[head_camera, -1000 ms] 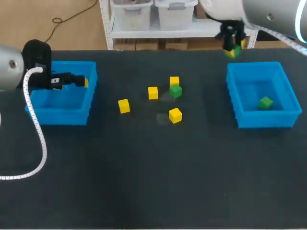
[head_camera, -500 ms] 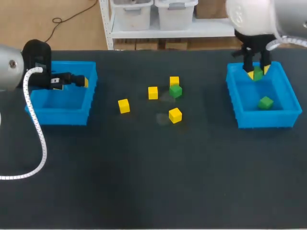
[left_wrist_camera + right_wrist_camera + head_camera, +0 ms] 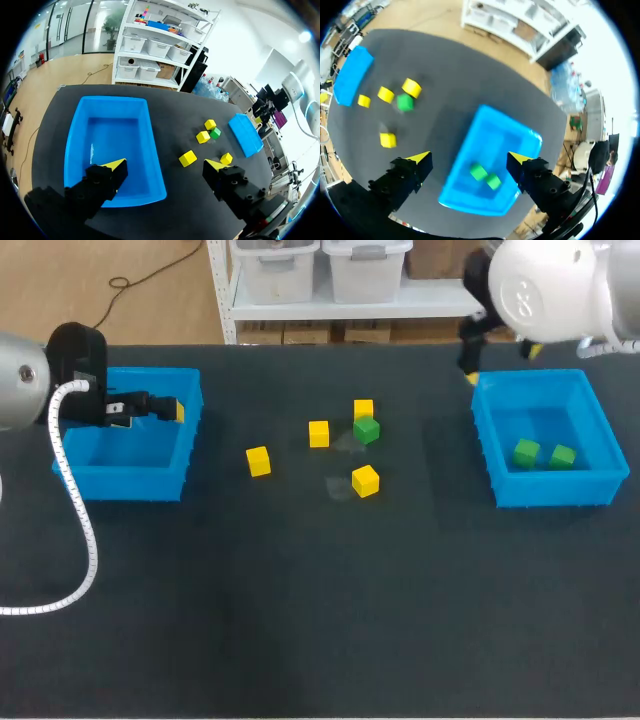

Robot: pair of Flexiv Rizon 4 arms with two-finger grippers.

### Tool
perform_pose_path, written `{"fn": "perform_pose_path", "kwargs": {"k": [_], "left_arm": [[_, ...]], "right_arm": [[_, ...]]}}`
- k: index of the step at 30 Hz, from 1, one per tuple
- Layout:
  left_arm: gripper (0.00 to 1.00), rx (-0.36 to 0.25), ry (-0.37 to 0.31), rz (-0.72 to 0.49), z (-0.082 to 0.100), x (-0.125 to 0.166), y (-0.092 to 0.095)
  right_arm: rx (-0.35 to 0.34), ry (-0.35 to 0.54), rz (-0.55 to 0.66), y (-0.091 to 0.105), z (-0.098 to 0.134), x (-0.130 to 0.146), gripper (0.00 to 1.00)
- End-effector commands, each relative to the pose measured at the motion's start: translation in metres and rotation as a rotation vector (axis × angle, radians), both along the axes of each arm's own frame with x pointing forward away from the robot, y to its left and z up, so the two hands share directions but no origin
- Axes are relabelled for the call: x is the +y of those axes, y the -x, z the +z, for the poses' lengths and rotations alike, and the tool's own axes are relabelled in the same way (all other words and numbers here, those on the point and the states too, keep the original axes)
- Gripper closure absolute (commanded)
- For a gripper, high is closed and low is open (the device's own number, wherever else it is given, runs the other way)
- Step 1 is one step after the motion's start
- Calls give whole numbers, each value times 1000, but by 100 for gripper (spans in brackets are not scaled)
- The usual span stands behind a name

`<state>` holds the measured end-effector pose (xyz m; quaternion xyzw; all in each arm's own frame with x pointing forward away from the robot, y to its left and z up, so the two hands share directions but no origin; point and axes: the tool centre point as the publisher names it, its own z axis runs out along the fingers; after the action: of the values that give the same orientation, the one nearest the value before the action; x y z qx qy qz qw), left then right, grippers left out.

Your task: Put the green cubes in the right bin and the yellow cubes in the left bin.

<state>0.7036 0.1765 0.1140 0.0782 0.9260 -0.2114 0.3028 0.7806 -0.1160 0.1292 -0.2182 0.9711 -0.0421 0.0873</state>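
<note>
Two green cubes (image 3: 527,452) in right bin (image 3: 550,490), right fingers (image 3: 420,158) wide apart, empty, left fingers (image 3: 114,166) likewise

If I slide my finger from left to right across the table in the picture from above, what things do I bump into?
left bin → first yellow cube → second yellow cube → two more yellow cubes and a green cube, nearly in one column → right bin, and inside it first green cube → second green cube
</note>
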Motion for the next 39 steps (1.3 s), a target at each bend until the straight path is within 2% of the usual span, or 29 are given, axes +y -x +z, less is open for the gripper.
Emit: {"fn": "perform_pose_path", "kwargs": {"k": [1,7,10,18,25,32,39], "left_arm": [[0,3,-7,5,1,-2,0],[0,3,-7,5,1,-2,0],[0,3,-7,5,1,-2,0],[0,3,-7,5,1,-2,0],[0,3,-7,5,1,-2,0],[0,3,-7,5,1,-2,0],[0,3,-7,5,1,-2,0]], "right_arm": [[-290,-114,51,0,-2,31,0],[-264,-143,106,-3,-9,78,0],[-213,-145,153,0,-19,100,0],[-126,-138,243,9,-50,137,0],[-78,-136,255,2,-71,151,0],[-23,-177,204,-4,-104,156,0],[-8,-195,206,-10,-121,160,0]]}}
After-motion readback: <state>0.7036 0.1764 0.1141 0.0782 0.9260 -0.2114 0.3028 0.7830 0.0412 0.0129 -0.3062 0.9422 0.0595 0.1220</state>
